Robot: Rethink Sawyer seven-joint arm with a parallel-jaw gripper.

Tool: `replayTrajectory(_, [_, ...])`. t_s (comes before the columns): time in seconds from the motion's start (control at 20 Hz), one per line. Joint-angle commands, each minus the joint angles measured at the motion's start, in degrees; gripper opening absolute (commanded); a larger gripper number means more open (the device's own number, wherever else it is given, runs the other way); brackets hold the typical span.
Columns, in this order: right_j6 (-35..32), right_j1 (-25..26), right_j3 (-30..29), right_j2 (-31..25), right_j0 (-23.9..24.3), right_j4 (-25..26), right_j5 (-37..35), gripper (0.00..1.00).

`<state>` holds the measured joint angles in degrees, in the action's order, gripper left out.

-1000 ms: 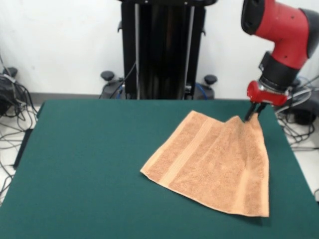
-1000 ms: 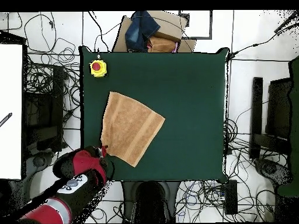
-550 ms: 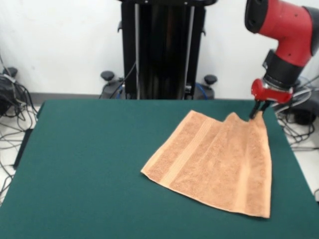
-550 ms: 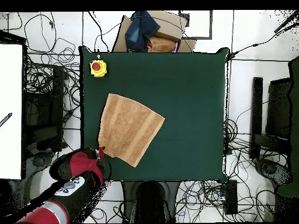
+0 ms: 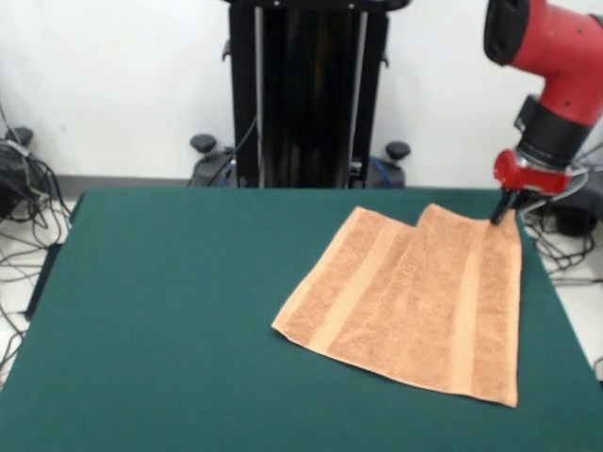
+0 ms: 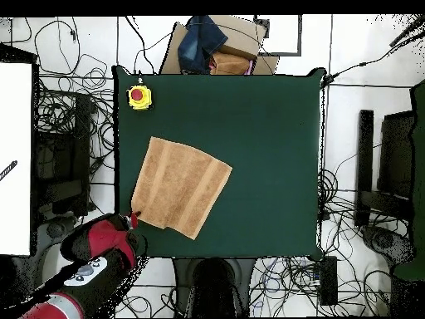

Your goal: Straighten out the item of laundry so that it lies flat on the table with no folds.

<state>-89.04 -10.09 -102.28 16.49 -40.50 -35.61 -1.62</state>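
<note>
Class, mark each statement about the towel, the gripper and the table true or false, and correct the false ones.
1. The gripper sits at a corner of the towel. True.
2. The towel is folded in half. False: it lies spread in one layer, with only a slight dip along its far edge.
3. A yellow box with a red button stands on the table. True.
4. The towel hangs over the table's edge. False: all of it rests on the green surface.
5. The towel shows paler bands. True.
</note>
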Motion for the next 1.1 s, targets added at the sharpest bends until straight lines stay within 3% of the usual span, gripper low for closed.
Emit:
replayTrajectory(0.05, [-16.7,4.4,4.2,-3.5,-0.3,-4.8,-7.1,0.00])
replayTrajectory(0.55, [-16.5,5.4,4.9,-3.9,-0.5,-6.5,-6.5,0.00])
replayTrajectory(0.85, [-18.0,5.0,6.7,-2.5,-1.9,-7.9,-10.7,0.00])
replayTrajectory(1.1, [-20.5,6.8,11.9,0.0,-3.4,-9.4,-16.1,0.00])
